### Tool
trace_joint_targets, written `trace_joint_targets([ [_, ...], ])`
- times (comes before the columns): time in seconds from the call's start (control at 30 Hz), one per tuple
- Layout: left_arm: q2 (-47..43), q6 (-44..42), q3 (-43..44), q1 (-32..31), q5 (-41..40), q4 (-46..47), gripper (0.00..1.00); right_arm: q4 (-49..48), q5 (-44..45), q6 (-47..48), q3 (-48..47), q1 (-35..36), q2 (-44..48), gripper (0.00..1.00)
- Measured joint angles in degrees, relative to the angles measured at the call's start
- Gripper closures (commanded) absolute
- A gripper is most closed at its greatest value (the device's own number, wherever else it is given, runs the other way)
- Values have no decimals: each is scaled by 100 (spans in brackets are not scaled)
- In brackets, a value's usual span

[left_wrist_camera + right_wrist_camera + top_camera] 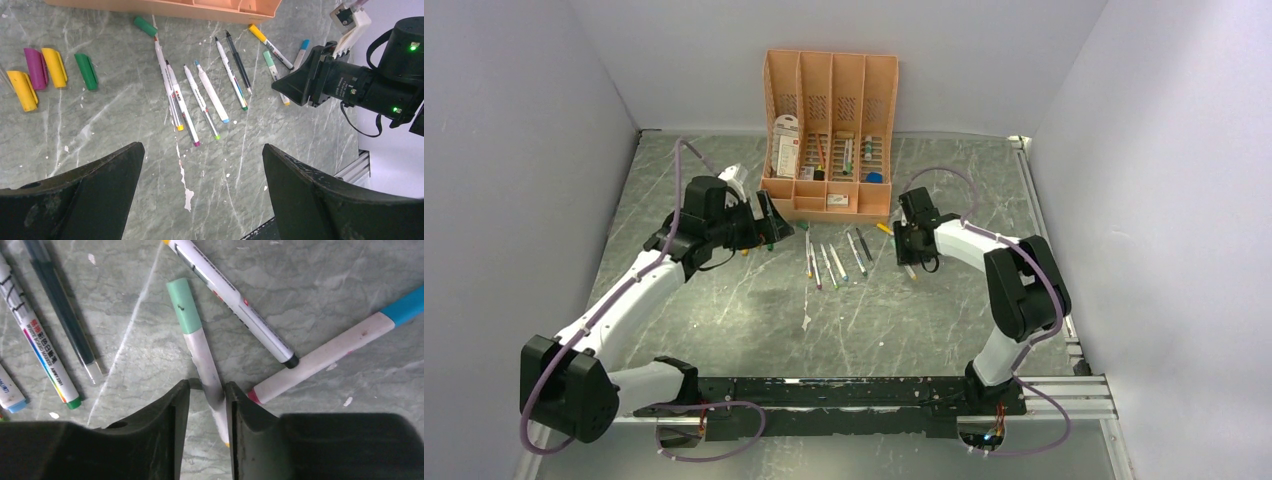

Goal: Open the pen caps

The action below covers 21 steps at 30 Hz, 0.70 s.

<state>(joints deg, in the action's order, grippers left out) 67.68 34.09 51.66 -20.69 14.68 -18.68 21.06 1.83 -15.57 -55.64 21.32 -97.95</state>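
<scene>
My right gripper [207, 385] straddles the pale barrel of a pen [202, 352] that wears a mint-green pen cap [183, 306]. The jaws are narrow. The right finger touches the barrel and a small gap shows on the left side. In the top view that gripper [911, 262] is low over the table, right of the row of pens [834, 260]. My left gripper [201, 147] hangs wide open and empty above the same pens [200, 100]. Loose pen caps lie at the left: purple [35, 67], yellow [54, 66] and green [86, 71].
The peach-orange organiser [829, 130] with card packets stands at the back, just behind the pens. A blue-capped pen [350, 340] and a yellow-capped pen [235, 300] lie close to the right fingers. Grey walls enclose the table on three sides.
</scene>
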Motion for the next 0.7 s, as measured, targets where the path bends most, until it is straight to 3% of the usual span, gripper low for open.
trace_joint_targets([
  [0.57, -485, 63, -527, 0, 293, 103, 0, 24, 588, -153, -341, 940, -308, 100],
  [0.7, -625, 157, -813, 0, 442, 275, 0, 35, 492, -192, -341, 964, -302, 100],
])
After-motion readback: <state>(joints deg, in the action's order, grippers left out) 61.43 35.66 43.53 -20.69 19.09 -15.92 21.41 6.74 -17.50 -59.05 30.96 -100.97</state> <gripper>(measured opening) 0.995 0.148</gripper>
